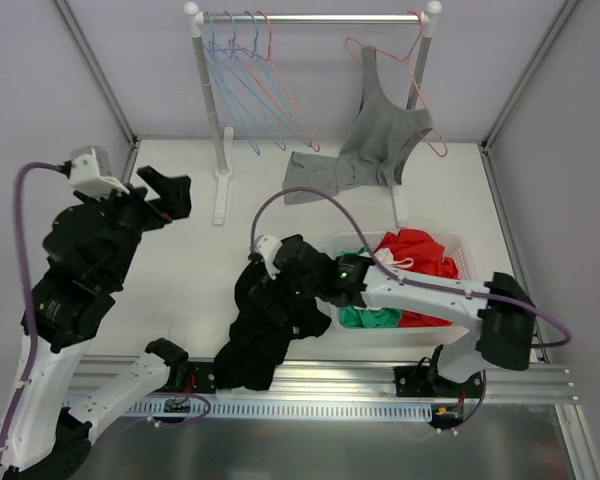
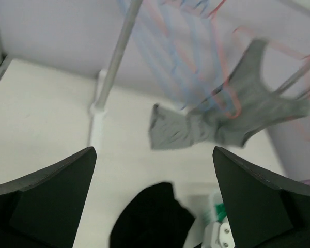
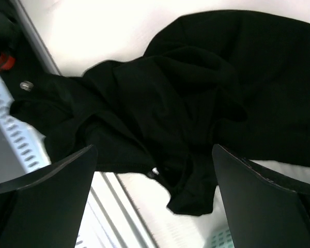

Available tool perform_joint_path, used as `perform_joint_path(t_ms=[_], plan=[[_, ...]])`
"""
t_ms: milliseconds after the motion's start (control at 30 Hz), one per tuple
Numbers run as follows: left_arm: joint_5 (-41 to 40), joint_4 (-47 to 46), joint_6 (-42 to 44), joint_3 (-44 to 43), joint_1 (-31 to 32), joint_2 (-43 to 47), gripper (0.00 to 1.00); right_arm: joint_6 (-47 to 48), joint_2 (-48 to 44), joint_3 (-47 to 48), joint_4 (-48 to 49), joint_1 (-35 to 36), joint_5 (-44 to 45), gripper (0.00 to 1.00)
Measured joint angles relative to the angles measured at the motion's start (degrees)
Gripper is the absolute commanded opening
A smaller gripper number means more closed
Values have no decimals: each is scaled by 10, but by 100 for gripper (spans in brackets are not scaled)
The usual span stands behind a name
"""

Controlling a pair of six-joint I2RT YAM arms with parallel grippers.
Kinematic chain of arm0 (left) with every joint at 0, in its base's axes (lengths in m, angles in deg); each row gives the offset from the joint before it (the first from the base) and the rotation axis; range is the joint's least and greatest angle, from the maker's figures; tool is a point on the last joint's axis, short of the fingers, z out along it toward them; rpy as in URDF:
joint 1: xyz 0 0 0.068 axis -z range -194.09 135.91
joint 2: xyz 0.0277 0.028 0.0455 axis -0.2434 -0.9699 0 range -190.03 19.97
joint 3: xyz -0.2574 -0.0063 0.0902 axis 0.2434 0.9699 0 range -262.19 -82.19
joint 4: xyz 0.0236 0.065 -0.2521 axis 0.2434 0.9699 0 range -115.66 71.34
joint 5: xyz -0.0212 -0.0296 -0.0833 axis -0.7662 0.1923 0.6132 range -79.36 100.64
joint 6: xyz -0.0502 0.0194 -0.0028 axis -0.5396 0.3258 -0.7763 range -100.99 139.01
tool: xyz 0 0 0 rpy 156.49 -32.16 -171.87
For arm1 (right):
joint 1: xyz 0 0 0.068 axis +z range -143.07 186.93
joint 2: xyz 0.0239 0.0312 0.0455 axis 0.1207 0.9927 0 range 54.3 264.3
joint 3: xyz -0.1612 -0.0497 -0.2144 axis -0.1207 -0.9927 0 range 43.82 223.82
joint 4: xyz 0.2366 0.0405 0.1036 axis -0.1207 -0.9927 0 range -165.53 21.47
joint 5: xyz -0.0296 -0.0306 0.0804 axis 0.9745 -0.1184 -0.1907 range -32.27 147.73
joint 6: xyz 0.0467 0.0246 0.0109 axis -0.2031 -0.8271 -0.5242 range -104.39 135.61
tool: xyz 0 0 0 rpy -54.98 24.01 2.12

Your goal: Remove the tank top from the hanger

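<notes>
The grey cloth tank top (image 1: 385, 140) is seen at about 1 o'clock in the top view. It is hung by a strap over the pink wire hanger (image 1: 432, 128) on the white-posted metal clothes rail (image 1: 310, 18), and its lower part trails down onto the white desk (image 1: 190, 270). The removal is judged not yet made.

The left end effector (image 1: 166, 192) is held raised at 9 o'clock, released and empty, its jaws spread and aimed toward the rail. The right end effector (image 3: 154, 149) is likewise released, with nothing gripped. It is poised over a crumpled black cloth garment (image 1: 255, 340) lying at 6 o'clock by the near edge. A clear plastic bin (image 1: 466, 258) of red and green clothes is set at 4 o'clock.

For the step to be done well, the fabric should be pinched just beside the strap, not the wire. The strap is best lifted up and off the hanger's shoulder before any pull toward 6 o'clock is made, so that the hanger is not dragged from the rail. The bunch of blue wire hangers (image 1: 245, 90) at 11 o'clock should be avoided
</notes>
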Motion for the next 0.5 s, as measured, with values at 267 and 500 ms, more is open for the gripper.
perform_joint_path(t_ms=[267, 500], plan=[[-38, 184, 1, 148, 0, 108, 99, 98, 207, 94, -31, 23, -7, 100], [-28, 197, 17, 235, 0, 203, 98, 98, 309, 141, -35, 37, 37, 81]])
